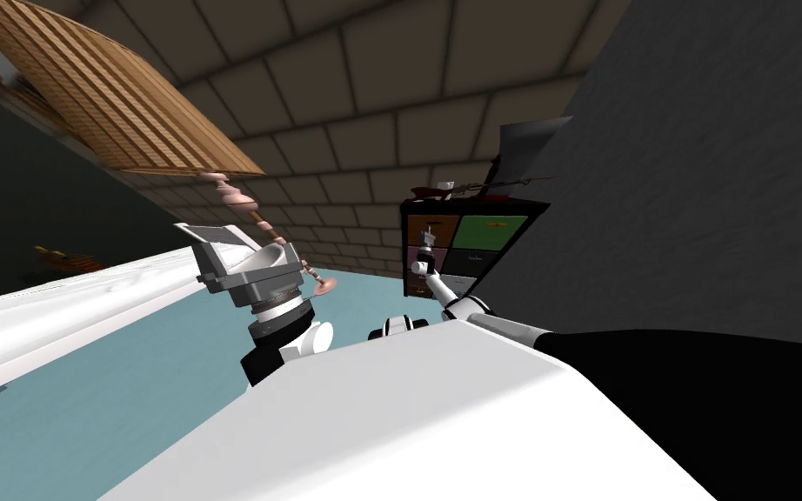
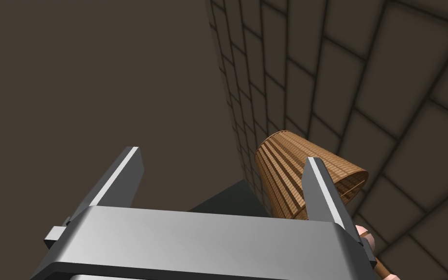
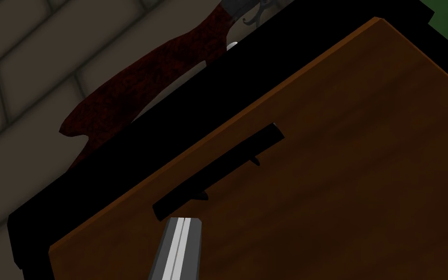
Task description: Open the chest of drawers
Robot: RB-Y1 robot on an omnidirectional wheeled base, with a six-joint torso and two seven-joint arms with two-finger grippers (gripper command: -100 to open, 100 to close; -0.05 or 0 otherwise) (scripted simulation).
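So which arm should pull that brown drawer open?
Right. The right gripper, shut, is right next to the dark handle of the brown drawer. The left gripper is open, pointing toward a lamp shade, away from the chest of drawers.

The pale blue floor carries a black-framed chest of drawers, which stands against the brown brick wall. The pink round lamp foot also rests on the floor, well apart from the chest. A long, mottled dark red object lies on the chest's black top, and a dark grey panel rises just behind it
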